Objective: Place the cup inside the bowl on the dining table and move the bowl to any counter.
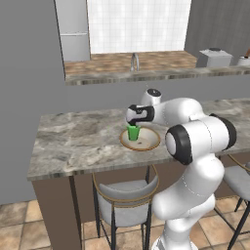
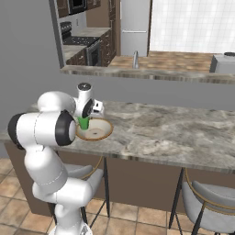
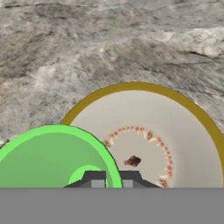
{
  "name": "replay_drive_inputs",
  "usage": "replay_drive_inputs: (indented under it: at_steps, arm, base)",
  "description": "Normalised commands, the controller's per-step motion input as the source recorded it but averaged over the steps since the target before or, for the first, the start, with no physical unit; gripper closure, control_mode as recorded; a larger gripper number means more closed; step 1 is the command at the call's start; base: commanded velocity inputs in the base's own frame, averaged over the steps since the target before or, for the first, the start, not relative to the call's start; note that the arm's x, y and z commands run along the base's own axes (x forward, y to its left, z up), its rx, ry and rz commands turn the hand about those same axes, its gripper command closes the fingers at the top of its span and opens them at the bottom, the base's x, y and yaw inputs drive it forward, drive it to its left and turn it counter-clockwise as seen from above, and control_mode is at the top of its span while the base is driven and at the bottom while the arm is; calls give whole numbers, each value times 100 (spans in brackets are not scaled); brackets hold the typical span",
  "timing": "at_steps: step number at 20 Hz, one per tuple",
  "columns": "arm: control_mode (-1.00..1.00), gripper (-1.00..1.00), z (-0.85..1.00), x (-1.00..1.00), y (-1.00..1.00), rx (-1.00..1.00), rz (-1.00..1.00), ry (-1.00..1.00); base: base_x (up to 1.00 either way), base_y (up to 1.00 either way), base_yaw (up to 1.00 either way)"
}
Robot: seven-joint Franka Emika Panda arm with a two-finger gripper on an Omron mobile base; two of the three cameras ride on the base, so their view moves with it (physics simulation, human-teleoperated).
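Observation:
The green cup (image 1: 133,133) hangs upright over the left part of the bowl (image 1: 149,141), which sits on the dining table (image 1: 73,141) near its front edge. My gripper (image 1: 133,125) points down and is shut on the cup's rim. In the hand view the cup (image 3: 48,159) is at the lower left, its rim passing between my fingertips (image 3: 94,178), with the cream inside of the bowl (image 3: 183,131) to the right. The right base view shows the cup (image 2: 83,122) at the bowl's (image 2: 99,133) near-left side. I cannot tell whether the cup's base touches the bowl.
Stools (image 1: 124,195) stand under the table's front edge, another (image 2: 211,197) at the right. Behind the table runs a counter (image 1: 146,73) with a faucet (image 1: 134,61) and a grey appliance (image 1: 213,57). A stove (image 2: 78,43) stands far left.

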Motion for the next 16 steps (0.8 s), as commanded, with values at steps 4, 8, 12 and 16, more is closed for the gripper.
replay_drive_inputs:
  at_steps: [4,8,12,16]
  arm:
    - [-100,100,-6,0,-13,0,0,0]
    - [-100,100,0,0,-20,0,0,0]
    - [-100,100,0,0,-24,0,0,0]
    - [-100,100,0,0,-23,0,0,0]
  base:
    - [0,0,0]
    - [0,0,0]
    - [0,0,0]
    - [0,0,0]
